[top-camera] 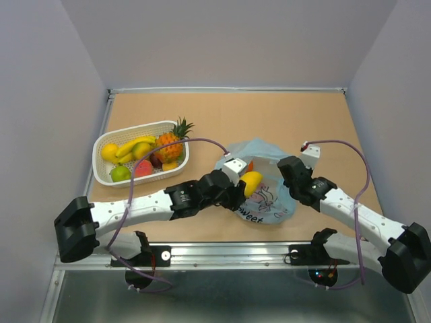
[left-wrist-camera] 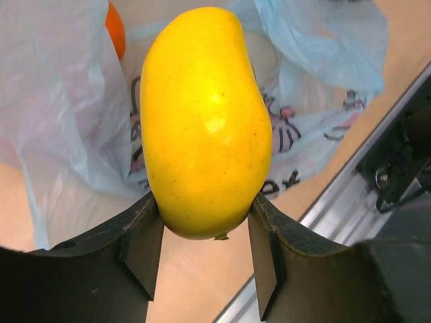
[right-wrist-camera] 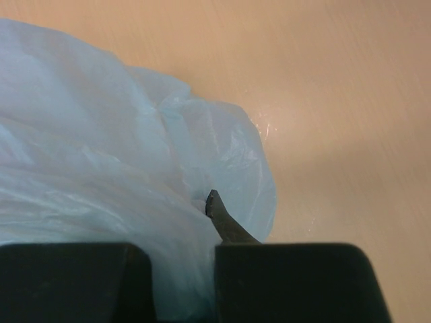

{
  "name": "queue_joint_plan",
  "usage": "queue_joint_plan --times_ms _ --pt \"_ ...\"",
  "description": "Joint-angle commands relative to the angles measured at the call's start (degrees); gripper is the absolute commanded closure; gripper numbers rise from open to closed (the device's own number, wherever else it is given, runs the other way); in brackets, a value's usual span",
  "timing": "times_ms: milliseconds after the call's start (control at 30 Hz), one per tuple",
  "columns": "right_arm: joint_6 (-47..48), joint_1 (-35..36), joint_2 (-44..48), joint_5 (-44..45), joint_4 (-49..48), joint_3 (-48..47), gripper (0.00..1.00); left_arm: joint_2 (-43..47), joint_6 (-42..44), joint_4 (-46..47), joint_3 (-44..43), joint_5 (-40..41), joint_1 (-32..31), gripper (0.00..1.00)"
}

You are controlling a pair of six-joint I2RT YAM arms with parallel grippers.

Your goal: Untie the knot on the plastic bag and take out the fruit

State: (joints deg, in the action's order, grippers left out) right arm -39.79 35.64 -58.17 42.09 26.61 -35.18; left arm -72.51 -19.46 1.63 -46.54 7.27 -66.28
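My left gripper (top-camera: pixel 241 187) is shut on a yellow mango (top-camera: pixel 251 182) and holds it over the left part of the light-blue plastic bag (top-camera: pixel 269 198). In the left wrist view the mango (left-wrist-camera: pixel 202 121) sits between the two fingers (left-wrist-camera: pixel 145 249), with the bag (left-wrist-camera: pixel 60 101) open behind it and an orange (left-wrist-camera: pixel 116 30) inside. My right gripper (top-camera: pixel 284 168) is shut on the bag's right edge. In the right wrist view one fingertip (right-wrist-camera: pixel 214 202) pokes out of the plastic (right-wrist-camera: pixel 101 134). No knot shows.
A white slotted basket (top-camera: pixel 101 176) stands at the left and holds a pineapple (top-camera: pixel 172 142), bananas (top-camera: pixel 131 147), a green fruit (top-camera: pixel 120 173) and a peach (top-camera: pixel 143 168). A metal rail (top-camera: pixel 236 252) runs along the near table edge.
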Motion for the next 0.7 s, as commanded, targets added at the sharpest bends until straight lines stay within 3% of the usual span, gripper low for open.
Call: queue_joint_plan --times_ms 0,100,200,233,333,667 --pt "1.47 -0.74 -2.20 3.70 -0.94 -5.16 0.94 7.28 -1.45 -4.60 1.10 -2.61 0.53 0.96" --pt "2.00 -0.92 -2.91 3.27 -1.21 -5.69 0.94 11.94 -2.77 -7.59 0.67 0.02 2.90 0.96" --pt "2.44 -1.01 -2.30 1.60 -1.56 -5.25 0.94 16.24 -4.17 -11.20 -0.91 2.30 12.10 0.96" --pt "2.44 -1.01 -2.04 1.07 -1.47 -5.08 0.94 17.22 -4.61 -11.82 -1.09 2.75 12.14 0.96" --pt "2.70 -1.01 -0.02 -0.60 -1.47 -3.85 0.94 20.20 -6.11 -14.72 -1.97 5.20 25.27 0.95" --pt "4.37 -1.01 5.08 -3.24 -1.47 -2.00 0.94 22.77 -6.20 -19.91 -1.27 8.82 53.51 0.95"
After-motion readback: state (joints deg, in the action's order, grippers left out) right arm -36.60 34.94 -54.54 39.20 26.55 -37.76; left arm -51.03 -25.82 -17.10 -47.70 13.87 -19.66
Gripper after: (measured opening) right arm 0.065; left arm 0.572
